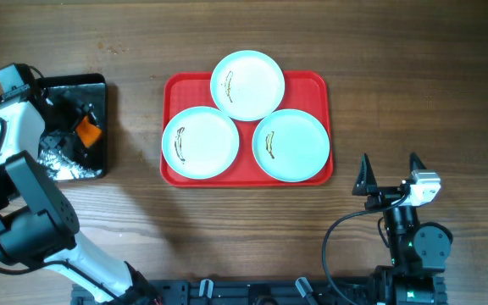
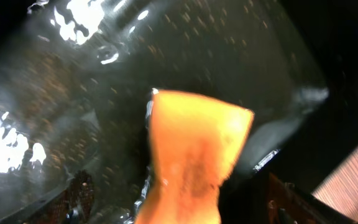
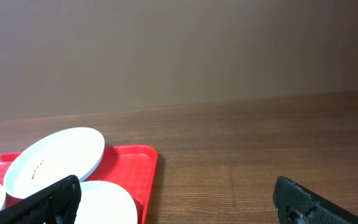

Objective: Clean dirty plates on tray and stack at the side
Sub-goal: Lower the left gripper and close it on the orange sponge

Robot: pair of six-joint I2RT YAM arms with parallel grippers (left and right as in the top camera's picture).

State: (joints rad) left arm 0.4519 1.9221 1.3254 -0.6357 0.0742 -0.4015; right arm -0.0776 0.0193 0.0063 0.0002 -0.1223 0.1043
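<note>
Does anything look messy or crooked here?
Yes. All three plates on the red tray carry dark sauce streaks, and the back plate rests tilted, overlapping the other two. The black tray looks wet and foamy around an orange sponge.

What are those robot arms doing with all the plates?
Nothing looks wiped yet. Three smeared plates sit on the red tray. The left hand is down over the black tray, at an orange sponge; whether it grips it is unclear. The right hand hangs open beside the red tray, touching nothing.
</note>
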